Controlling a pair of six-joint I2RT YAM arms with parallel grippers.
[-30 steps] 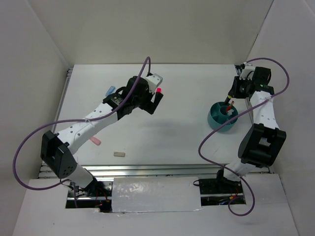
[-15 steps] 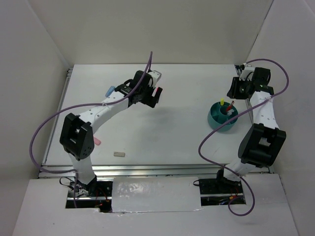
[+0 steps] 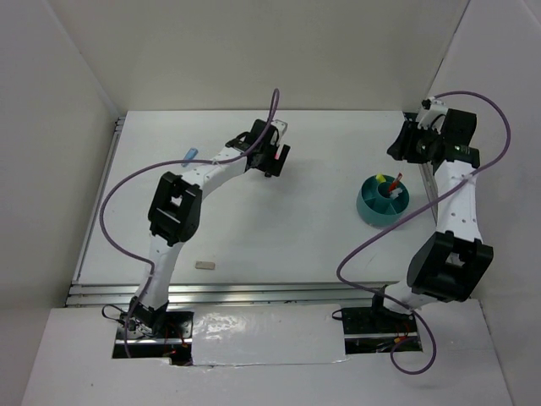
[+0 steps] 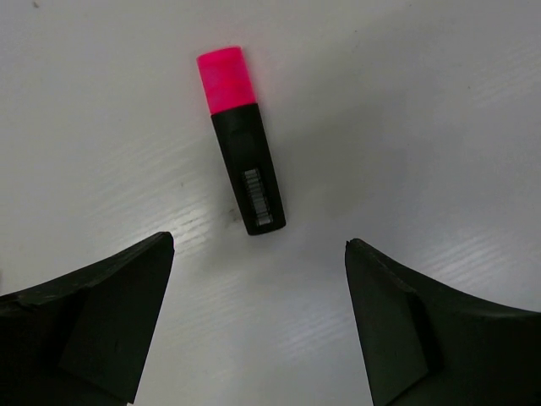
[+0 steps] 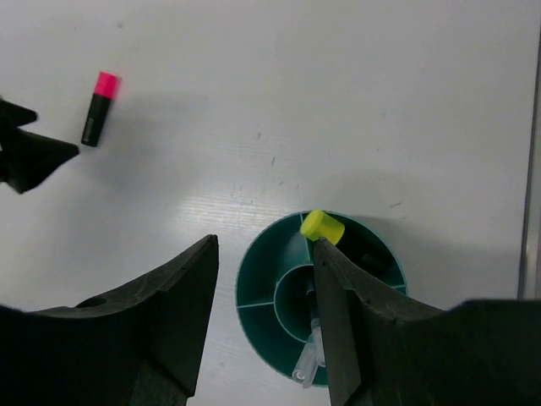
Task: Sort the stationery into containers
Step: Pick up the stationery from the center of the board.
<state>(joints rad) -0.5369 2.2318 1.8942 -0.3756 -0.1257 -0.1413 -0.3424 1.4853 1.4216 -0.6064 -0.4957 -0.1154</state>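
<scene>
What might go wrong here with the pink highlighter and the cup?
The pink highlighter lies slanted, mostly ahead of the open left fingers; closing here may pinch only its tail, so it could swivel or slip. The yellow highlighter sticks up above the rim of the cup; the open right fingers, passing low, might knock it.

Non-task items I can see from my station:
- Tabletop [image 3: 321,245]: white, matte, with a few small dark specks [image 5: 273,160] in the right wrist view.
- Back wall [image 3: 254,51], left wall [image 3: 42,169], right wall [image 3: 507,76]: plain white panels.
- Rail [image 3: 270,293]: ribbed metal along the tabletop's near edge.
- Sheet [image 3: 266,335]: shiny and crinkled, just below the rail.
</scene>
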